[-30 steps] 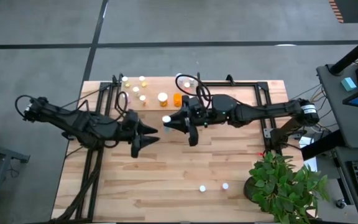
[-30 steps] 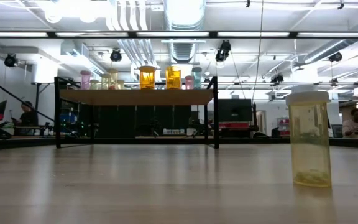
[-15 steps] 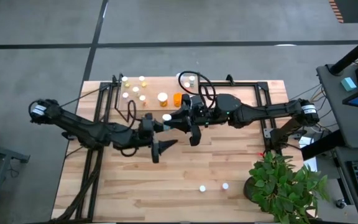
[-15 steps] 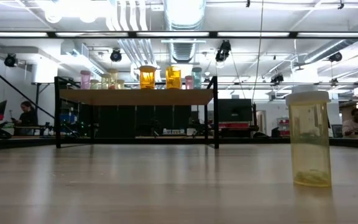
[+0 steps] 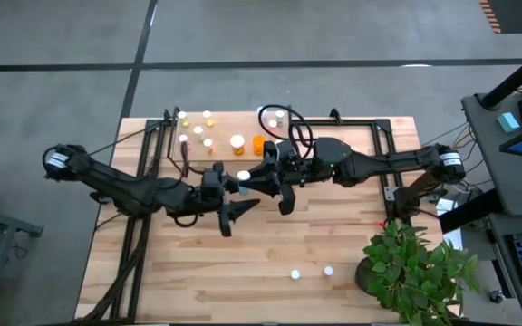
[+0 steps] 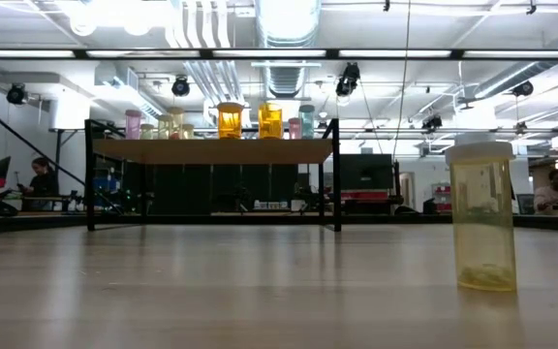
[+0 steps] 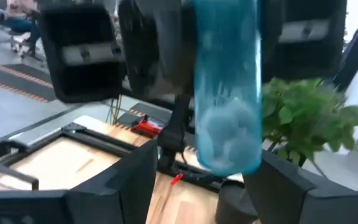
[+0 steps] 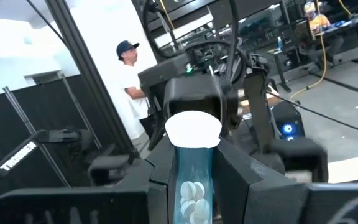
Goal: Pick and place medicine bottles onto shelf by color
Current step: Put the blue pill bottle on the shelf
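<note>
- since a second ago the left arm has swung in from about the 9 o'clock side of the table toward its centre; the left gripper (image 5: 234, 210) now sits just beside the right gripper (image 5: 259, 179), where before it was well apart from it.
- over the last half second the left gripper has barely shifted, only edging closer to the blue bottle (image 5: 243, 177).
- the right arm has stayed put in all that time, its claw clamped on the blue bottle, white cap (image 8: 193, 130) facing its wrist camera and white pills showing through the wall.
- the left gripper's fingers stand apart on either side of the blue bottle (image 7: 226, 87); they do not look closed on it.
- the shelf (image 5: 208, 117) lies toward 12 o'clock of the table's centre, carrying a cluster of small medicine bottles (image 5: 199, 132), with an orange bottle (image 5: 258, 144) and a white-capped one (image 5: 237, 141) just to the 3 o'clock side of its middle.
- in the low view the shelf (image 6: 211, 151) stands on thin black legs with amber, pale pink and yellowish bottles on top.
- a yellowish bottle (image 6: 481, 214) stands upright on the table, close to the low camera.
- two white-capped bottles (image 5: 311, 272) sit at about 5 o'clock of the table's centre, near the potted plant (image 5: 415, 267).
- the table (image 5: 333, 235) is light plank wood; grey floor surrounds it, and a desk with screens sits at 3 o'clock.
- beyond are ceiling lights, ducts, and a seated person (image 6: 40, 180) far back; another person in a cap (image 8: 129, 68) stands behind the arms.
</note>
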### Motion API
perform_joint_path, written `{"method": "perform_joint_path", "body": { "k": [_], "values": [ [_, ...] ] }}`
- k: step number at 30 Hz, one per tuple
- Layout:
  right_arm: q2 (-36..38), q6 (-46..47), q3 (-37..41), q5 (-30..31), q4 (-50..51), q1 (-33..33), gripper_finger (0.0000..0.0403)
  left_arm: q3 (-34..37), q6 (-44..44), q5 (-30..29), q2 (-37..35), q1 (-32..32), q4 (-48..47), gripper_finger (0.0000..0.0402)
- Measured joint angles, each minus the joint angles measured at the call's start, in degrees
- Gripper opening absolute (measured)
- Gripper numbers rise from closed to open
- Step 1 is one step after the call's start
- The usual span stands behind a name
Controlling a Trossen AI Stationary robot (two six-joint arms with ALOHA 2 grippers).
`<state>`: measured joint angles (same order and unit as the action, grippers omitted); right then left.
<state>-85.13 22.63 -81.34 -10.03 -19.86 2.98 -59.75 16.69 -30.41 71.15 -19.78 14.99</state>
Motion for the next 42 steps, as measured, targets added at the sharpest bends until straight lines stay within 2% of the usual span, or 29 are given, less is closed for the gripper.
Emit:
{"method": "perform_joint_path", "body": {
  "k": [12,21,25,31,38,42],
  "values": [
    [-0.05,-1.33,-0.20,0.14,0.35,0.01,0.0066,0.14,-2.31,3.52,-1.76,-0.12,0.00,0.0203],
    [-0.05,-5.56,-0.39,1.07,4.13,0.01,0.0066,0.14,-2.48,2.54,-1.92,-0.17,-0.06,0.0200],
    [-0.03,-6.61,-0.39,1.10,3.85,0.01,0.0066,0.14,-2.57,1.60,-2.15,-0.15,-0.33,0.0164],
    [-0.03,-6.18,-0.42,1.06,3.76,0.03,0.0066,0.16,-2.53,1.32,-2.61,-0.10,-1.11,0.0067],
    [-0.03,-6.15,-0.42,1.08,3.91,0.01,0.0069,0.20,-2.46,1.31,-2.66,-0.06,-1.10,0.0066],
    [-0.04,-5.66,-0.42,1.09,4.11,0.01,0.0102,0.23,-2.29,0.82,-2.66,-0.06,-1.13,0.0071]
  ]
}}
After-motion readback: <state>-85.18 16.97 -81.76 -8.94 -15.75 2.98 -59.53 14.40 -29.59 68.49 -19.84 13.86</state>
